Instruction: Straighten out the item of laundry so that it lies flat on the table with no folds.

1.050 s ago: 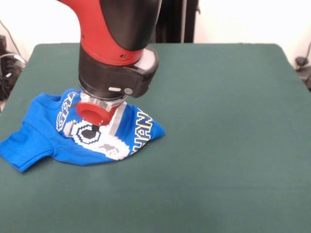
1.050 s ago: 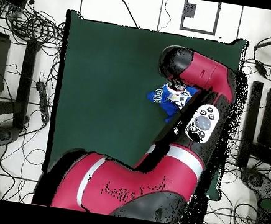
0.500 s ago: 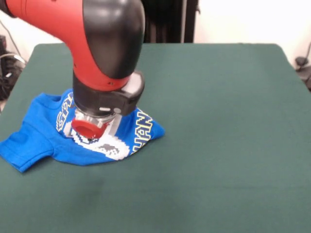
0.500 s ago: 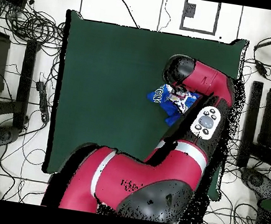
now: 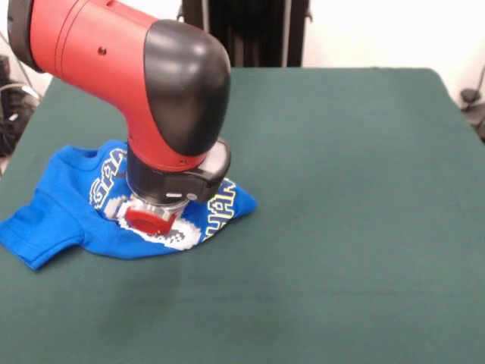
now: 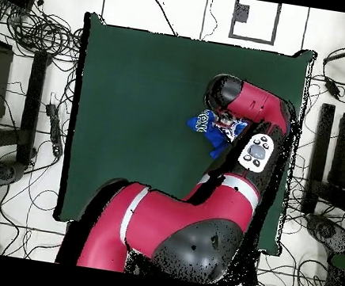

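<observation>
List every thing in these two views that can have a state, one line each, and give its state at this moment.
T-shirt: crumpled and folded, print side up, lying on the table, not yet flat.
Gripper: lowered onto the shirt's printed middle; open or shut cannot be told.
Arm: bent down over the shirt, hiding part of it.
Table: covered in dark green fabric, shirt near one side.
</observation>
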Controlling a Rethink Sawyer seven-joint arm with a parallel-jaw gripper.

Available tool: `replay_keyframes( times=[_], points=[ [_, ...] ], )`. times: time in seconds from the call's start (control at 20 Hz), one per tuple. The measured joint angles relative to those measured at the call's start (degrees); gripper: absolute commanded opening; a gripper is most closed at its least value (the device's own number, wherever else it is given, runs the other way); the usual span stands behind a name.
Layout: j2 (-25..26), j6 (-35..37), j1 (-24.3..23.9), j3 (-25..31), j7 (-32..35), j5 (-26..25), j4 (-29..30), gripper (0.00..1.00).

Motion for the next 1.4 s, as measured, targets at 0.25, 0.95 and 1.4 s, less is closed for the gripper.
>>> replay_keyframes(
  times=[0.25, 0.95, 1.4],
  points=[
    [0.7, 0.2, 0.3, 0.0, 0.0, 0.2, -1.9, 0.0],
    [9.0, 14.0, -0.2, -4.3, 0.0, 5.6, -19.7, 0.0],
    [12.7, 19.1, 1.1, -4.9, 1.5, 15.6, -27.2, 0.0]
  ],
)
